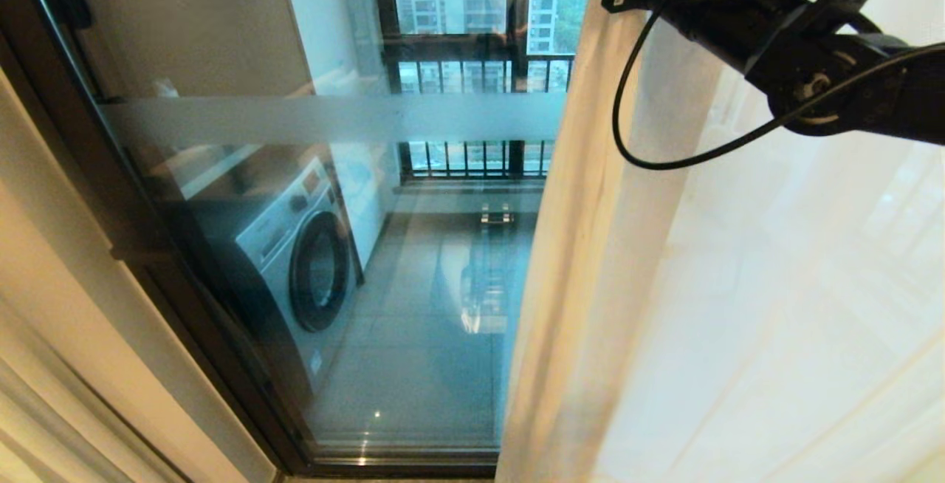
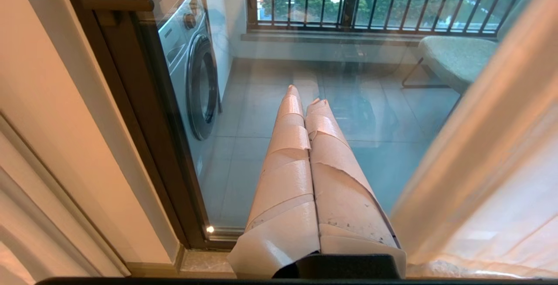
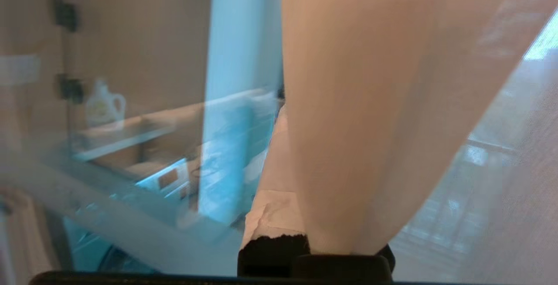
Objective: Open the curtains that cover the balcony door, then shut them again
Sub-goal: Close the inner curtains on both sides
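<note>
Glass balcony door [image 1: 332, 232] showed beside the curtain [image 1: 590, 283] held by the right gripper [image 3: 305, 215].
Pinched shut on the cloth's edge, it should pull slowly sideways; left gripper [image 2: 304, 95] sat closed, empty.

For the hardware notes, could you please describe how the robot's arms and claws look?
The right arm is black and blocky, with a thin black cable looping beneath it. The left claw has two long tapering fingers wrapped in scuffed pinkish-beige tape on a black base. The right claw shows similar pale tape.
</note>
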